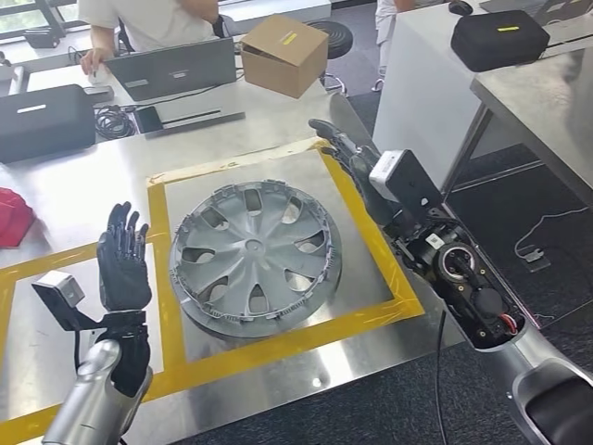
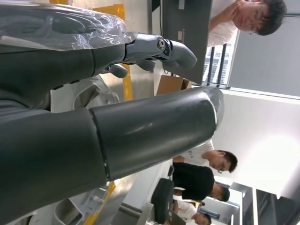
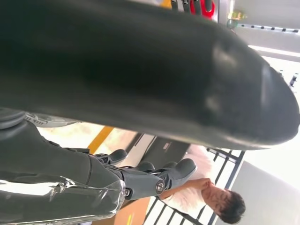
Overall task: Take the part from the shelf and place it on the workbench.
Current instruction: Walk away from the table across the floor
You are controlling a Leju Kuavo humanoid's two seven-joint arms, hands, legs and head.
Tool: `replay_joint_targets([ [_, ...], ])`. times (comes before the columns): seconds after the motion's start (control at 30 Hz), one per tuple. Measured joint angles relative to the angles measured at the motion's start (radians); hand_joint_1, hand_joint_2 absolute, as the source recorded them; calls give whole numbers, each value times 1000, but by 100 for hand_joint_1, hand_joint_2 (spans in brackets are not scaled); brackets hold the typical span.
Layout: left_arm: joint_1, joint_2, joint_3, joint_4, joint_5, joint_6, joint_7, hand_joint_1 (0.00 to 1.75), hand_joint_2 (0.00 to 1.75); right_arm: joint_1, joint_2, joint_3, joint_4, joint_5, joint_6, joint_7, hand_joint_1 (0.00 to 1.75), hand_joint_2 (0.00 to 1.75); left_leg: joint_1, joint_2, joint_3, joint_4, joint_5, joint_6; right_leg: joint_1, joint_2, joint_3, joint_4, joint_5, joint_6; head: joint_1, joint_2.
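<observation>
Steel surface [image 1: 294, 130] fills your frame; the hubcap part [image 1: 256, 257] lies flat at centre inside yellow tape [image 1: 157, 269]. Your left robot hand [image 1: 123, 260] and right robot hand [image 1: 349, 158] flank it, fingers spread, holding nothing.

This is a workshop or robotics lab. A steel workbench [image 1: 280, 120] carries squares marked in yellow tape [image 1: 157, 269], and along its far edge stand an open laptop [image 1: 175, 69], a cardboard box [image 1: 285, 54] and a black case [image 1: 44, 120]. A second metal table [image 1: 552, 102] stands to the right over dark carpet [image 1: 503, 213], and people [image 2: 208, 171] sit at desks beyond.
</observation>
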State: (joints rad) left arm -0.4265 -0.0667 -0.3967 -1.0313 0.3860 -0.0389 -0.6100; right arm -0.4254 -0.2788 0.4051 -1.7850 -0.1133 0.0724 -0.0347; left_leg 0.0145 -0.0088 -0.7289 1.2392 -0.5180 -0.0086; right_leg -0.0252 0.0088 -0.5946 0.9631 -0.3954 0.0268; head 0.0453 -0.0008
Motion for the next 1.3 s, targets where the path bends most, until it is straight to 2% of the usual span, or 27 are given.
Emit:
replay_joint_targets([
  [0.1, -5, 0, 0, 0, 0, 0, 0, 0, 0, -5, 2, 2, 7, 0, 0, -1, 0, 0, -8, 0, 120, -212, 77, 23, 6, 1, -3, 0, 6, 4, -1, 0],
  [0.13, -8, 0, 0, 0, 0, 0, -1, 0, 0, -7, 2, 2, 9, 0, 0, -1, 0, 0, -13, 1, 144, -256, 88, 28, 7, 1, -4, -1, 8, 7, 0, 0],
  [0.2, -10, 0, 0, 0, 1, 0, -1, 0, 0, -9, 3, 3, 12, 0, 0, -2, 0, 0, -18, 2, 151, -274, 96, 33, 8, 1, -5, -3, 14, 18, 0, 0],
  [0.27, -10, -1, 0, 0, 1, 0, -1, 0, 0, -11, 3, 3, 14, 0, 0, -2, 0, 0, -16, 3, 150, -284, 106, 42, 6, 0, -9, 0, 9, 29, 1, 0],
  [0.3, -10, -2, 0, 0, 0, 0, -1, 0, 0, -12, 3, 2, 15, 0, 0, -2, 0, 0, -13, 4, 149, -290, 113, 48, 6, -1, -18, 22, -11, 33, 3, 0],
  [0.33, -11, -2, 0, 0, 0, 0, -1, 0, 0, -12, 3, 2, 16, 0, 0, -2, 0, 0, -11, 6, 147, -295, 119, 53, 5, -1, -35, 66, -45, 38, 7, 0],
  [0.4, -9, -3, 0, 0, 0, 0, -1, 0, 0, -12, 3, 2, 19, 0, 0, -2, 0, 0, -12, 7, 138, -296, 126, 58, 5, -2, -85, 207, -130, 45, 18, 0],
  [0.43, -8, -3, 0, 0, 0, 0, -1, 0, 0, -11, 3, 2, 21, 0, 0, -2, 0, 0, -14, 7, 133, -295, 130, 59, 5, -3, -104, 268, -157, 48, 23, 0],
  [0.47, -7, -3, 0, 1, 0, 0, -1, 0, 0, -10, 3, 3, 24, 0, 0, -2, 0, 0, -14, 7, 128, -295, 133, 59, 5, -3, -108, 297, -164, 49, 27, 0],
  [0.5, -6, -3, 0, 1, 0, 0, -1, 0, 0, -10, 3, 3, 25, 0, 0, -2, 0, 0, -15, 7, 124, -293, 136, 58, 5, -3, -91, 282, -151, 49, 30, 0],
  [0.53, -5, -3, 0, 1, 0, 0, -1, 0, 0, -11, 3, 3, 26, 0, 0, -2, 0, 0, -15, 6, 121, -292, 139, 57, 6, -3, -52, 225, -123, 47, 34, 0],
  [0.6, -6, -3, 0, 1, 1, 0, -1, 0, 0, -14, 3, 3, 27, 0, 0, -2, 0, 0, -17, 6, 115, -287, 142, 53, 9, -3, 39, 73, -74, 37, 41, 0],
  [0.63, -6, -3, 0, 1, 1, 0, -1, 0, 0, -15, 3, 3, 28, 0, 0, -3, 0, 0, -18, 5, 112, -286, 145, 48, 12, -2, 67, 21, -61, 32, 42, 0],
  [0.67, -5, -3, 0, 1, 1, 0, -1, 0, 0, -17, 3, 3, 28, 0, 0, -4, 0, 0, -18, 5, 110, -285, 149, 43, 15, -2, 80, -6, -59, 27, 43, 0],
  [0.73, -5, -2, 0, 1, 1, 2, -1, 0, 0, -19, 4, 3, 31, 0, 2, -7, 0, 0, -20, 4, 107, -289, 158, 30, 16, -2, 79, -16, -51, 15, 42, 0],
  [0.77, -5, -1, 0, 1, 1, 4, -1, 0, 0, -22, 6, 4, 32, 0, 3, -9, 0, 0, -20, 4, 104, -286, 153, 24, 13, -4, 77, -21, -45, 8, 41, 0],
  [0.8, -5, 1, 0, 1, 1, 6, -2, 0, 0, -26, 8, 5, 35, 0, 5, -11, 0, 0, -20, 3, 95, -267, 135, 18, 9, -6, 73, -26, -37, -1, 38, 0],
  [0.83, -6, 3, 0, 1, 2, 7, -2, 0, 0, -30, 10, 7, 37, 0, 7, -13, 0, 0, -19, 3, 77, -226, 103, 12, 5, -8, 68, -30, -29, -8, 31, 0],
  [0.9, -4, 6, 0, 1, 2, 8, -4, 0, 0, -35, 15, 10, 43, 0, 9, -16, 0, 0, -13, 3, 24, -90, 17, 1, 3, -10, 51, -31, -15, -15, 18, 0],
  [0.93, -3, 8, 0, 1, 2, 8, -4, 0, 0, -35, 17, 11, 47, 0, 10, -18, 0, 0, -10, 3, 1, -25, -14, -4, 3, -11, 41, -30, -9, -14, 14, 0],
  [0.97, -2, 9, 0, 1, 2, 8, -4, 0, 0, -35, 19, 13, 51, 0, 12, -21, 0, 0, -6, 3, -6, 11, -26, -8, 2, -12, 32, -30, -3, -13, 12, 0],
  [1.0, -1, 11, 0, 1, 2, 8, -5, 0, 0, -36, 22, 15, 56, 0, 13, -25, 0, 0, -3, 3, 6, 7, -19, -11, 0, -12, 24, -28, 3, -10, 10, 0],
  [1.03, -1, 12, 0, 2, 2, 8, -5, 0, 0, -39, 23, 17, 60, 0, 14, -28, 0, 0, 0, 4, 40, -40, 4, -14, -2, -12, 16, -27, 8, -6, 9, 0],
  [1.1, -3, 13, 0, 2, 1, 8, -6, 0, 0, -45, 27, 18, 67, 0, 15, -33, 0, 0, 4, 3, 136, -190, 51, -15, -5, -11, 1, -20, 16, 4, 6, 0],
  [1.13, -4, 14, 0, 1, 1, 8, -7, 0, 0, -48, 27, 19, 69, 0, 15, -34, 0, 0, 3, 0, 166, -243, 67, -10, -5, -11, -4, -17, 20, 10, 7, 0],
  [1.17, -5, 14, 0, 1, 1, 7, -8, 0, 0, -50, 28, 19, 71, 0, 15, -35, 0, 0, 2, -3, 181, -272, 72, -4, -3, -10, -7, -15, 24, 16, 8, 0],
  [1.3, -5, 14, 0, 1, 0, 7, -10, 0, 0, -53, 29, 19, 78, 0, 14, -37, 0, 0, 0, -5, 167, -276, 84, 23, -4, -8, -17, -15, 34, 40, 15, 0],
])
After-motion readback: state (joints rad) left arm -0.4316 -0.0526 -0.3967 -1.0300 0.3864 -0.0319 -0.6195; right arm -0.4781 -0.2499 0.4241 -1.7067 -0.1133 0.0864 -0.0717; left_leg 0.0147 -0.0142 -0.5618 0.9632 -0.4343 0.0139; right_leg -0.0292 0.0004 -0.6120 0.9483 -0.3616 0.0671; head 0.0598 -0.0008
